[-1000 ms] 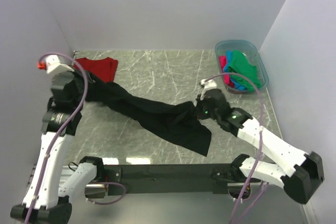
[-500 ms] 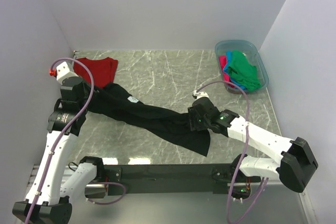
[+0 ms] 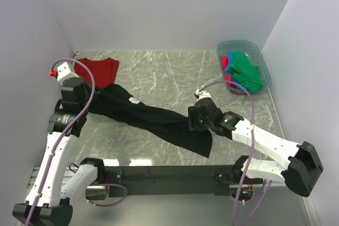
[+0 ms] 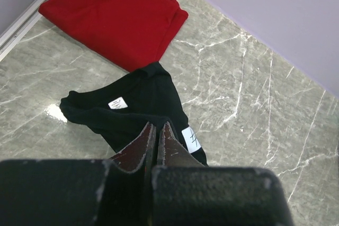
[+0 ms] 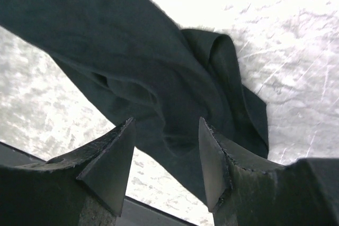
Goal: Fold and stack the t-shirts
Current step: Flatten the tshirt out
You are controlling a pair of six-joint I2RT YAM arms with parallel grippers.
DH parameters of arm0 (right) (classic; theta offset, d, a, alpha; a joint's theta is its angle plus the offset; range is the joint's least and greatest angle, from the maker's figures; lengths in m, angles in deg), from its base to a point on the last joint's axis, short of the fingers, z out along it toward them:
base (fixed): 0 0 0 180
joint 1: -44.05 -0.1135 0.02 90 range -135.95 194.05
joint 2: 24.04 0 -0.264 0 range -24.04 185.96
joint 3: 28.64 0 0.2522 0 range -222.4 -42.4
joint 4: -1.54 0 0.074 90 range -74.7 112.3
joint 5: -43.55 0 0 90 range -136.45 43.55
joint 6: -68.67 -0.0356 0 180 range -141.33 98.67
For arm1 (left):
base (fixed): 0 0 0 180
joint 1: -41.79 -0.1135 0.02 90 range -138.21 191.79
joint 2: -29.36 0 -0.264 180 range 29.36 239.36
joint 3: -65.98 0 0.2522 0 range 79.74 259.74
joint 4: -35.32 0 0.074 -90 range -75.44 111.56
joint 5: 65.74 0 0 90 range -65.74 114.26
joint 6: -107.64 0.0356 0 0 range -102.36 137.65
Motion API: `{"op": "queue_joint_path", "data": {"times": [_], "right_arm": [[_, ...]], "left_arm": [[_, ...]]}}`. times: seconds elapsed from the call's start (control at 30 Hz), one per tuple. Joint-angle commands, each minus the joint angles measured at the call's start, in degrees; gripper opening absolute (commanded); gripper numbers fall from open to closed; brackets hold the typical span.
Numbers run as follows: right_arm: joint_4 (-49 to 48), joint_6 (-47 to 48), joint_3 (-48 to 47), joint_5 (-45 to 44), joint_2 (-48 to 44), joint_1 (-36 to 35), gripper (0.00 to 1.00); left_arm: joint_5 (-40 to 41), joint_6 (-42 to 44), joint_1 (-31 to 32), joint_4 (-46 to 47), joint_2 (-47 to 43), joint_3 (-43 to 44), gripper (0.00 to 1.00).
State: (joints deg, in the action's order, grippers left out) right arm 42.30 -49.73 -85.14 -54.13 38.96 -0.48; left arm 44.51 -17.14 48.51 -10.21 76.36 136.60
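Note:
A large black t-shirt lies stretched in a diagonal band across the marble table. Its white label faces up. My left gripper is shut on the shirt's left end; in the left wrist view the fingertips pinch black cloth beside the label. My right gripper hovers open just over the shirt's bunched right end, with nothing between its fingers. A folded dark red t-shirt lies flat at the back left, also in the left wrist view.
A translucent blue tub at the back right holds a green shirt with blue and pink cloth under it. Walls close in the table on three sides. A dark rail runs along the near edge.
My right gripper has opened and let go of the black t-shirt, whose right end now rests on the table. The left arm swung its end nearer and lower, exposing the label.

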Motion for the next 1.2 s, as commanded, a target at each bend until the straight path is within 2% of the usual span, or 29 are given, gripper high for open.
{"op": "queue_joint_path", "data": {"times": [0.0,0.17,0.47,0.93,1.03,1.13,1.17], "right_arm": [[-0.2,-2.1,0.4,-2.7,0.1,-2.2,0.58],[0.2,-4.7,1.7,-4.4,-1.4,-6.0,0.59],[3.6,-10.2,2.1,-14.0,3.3,-9.8,0.59],[2.3,-12.2,1.5,-17.3,12.3,-11.9,0.52],[2.5,-12.6,1.5,-18.7,13.5,-11.9,0.48],[4.5,-13.1,1.0,-21.0,14.3,-12.0,0.31],[5.6,-13.3,0.8,-21.6,14.1,-11.9,0.19]], "left_arm": [[0.0,1.2,-0.3,1.2,-1.0,0.2,0.01],[-0.5,1.1,-0.3,1.7,-0.9,0.0,0.01],[-0.6,1.4,-0.3,1.4,-0.9,0.2,0.00],[-0.7,1.7,-0.3,1.2,-0.9,0.3,0.01],[-0.6,1.7,-0.3,1.2,-0.9,0.3,0.01],[-0.6,1.7,-0.3,1.2,-0.9,0.3,0.01],[-0.5,1.7,-0.2,1.2,-0.9,0.4,0.00]]}}
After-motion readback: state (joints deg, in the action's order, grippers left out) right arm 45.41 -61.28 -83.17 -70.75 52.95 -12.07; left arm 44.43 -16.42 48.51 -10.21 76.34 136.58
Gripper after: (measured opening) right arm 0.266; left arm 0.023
